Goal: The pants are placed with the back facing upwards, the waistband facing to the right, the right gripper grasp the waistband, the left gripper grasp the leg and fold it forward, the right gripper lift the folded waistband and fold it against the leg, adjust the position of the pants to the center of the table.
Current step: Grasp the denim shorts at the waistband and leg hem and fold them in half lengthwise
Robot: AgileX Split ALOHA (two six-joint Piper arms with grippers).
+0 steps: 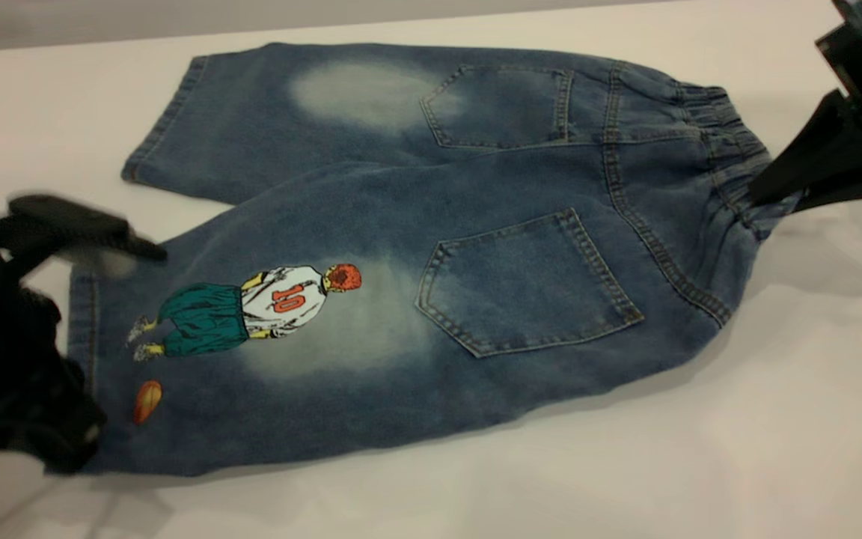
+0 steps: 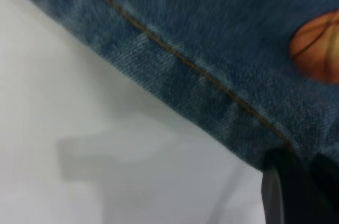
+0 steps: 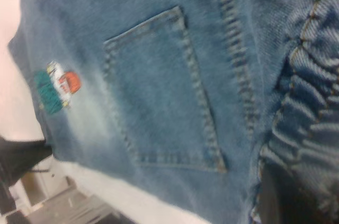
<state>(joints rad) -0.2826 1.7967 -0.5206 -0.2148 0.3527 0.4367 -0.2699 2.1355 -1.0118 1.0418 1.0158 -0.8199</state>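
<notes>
The pants (image 1: pixel 476 224) lie flat on the white table (image 1: pixel 700 464), back pockets up and waistband (image 1: pixel 730 142) to the right. My right gripper (image 1: pixel 764 202) is shut on the gathered waistband (image 3: pixel 312 102), whose elastic bunches over its dark fingers (image 3: pixel 275 197). The leg (image 1: pixel 289 337) with the number 10 player and the orange ball (image 2: pixel 320 44) points left. At that leg's hem sits my left gripper (image 1: pixel 94 258), blurred. In the left wrist view its fingers (image 2: pixel 280 192) stand close together on the stitched hem edge (image 2: pixel 212 75), so it looks shut on the leg.
The unprinted leg (image 1: pixel 236 120) lies behind the printed one toward the far table edge. Bare white table surrounds the pants in front and to the right. A dark part of the left arm (image 3: pixel 21 158) shows beyond the hem in the right wrist view.
</notes>
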